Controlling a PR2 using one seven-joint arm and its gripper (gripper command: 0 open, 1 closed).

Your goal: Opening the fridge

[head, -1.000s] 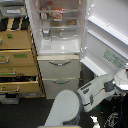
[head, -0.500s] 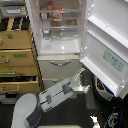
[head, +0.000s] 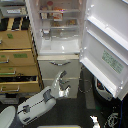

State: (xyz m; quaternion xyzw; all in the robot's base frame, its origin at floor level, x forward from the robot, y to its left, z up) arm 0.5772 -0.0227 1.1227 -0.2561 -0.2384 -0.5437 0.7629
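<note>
The gripper [head: 63, 86] has moved left before the open fridge [head: 59, 47].

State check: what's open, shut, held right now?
fridge door: swung wide open, inner side showing
fridge drawers: both shut
wooden cabinet: drawers pulled out at different lengths
gripper: in front of the lower fridge drawers, holding nothing visible; open or shut unclear

The fridge [head: 60, 35] stands open above the gripper [head: 63, 88], its door [head: 107, 45] swung wide to the exterior view's right. The gripper hangs before the lower drawers [head: 59, 67]; a wooden cabinet [head: 17, 55] stands left of it.
</note>
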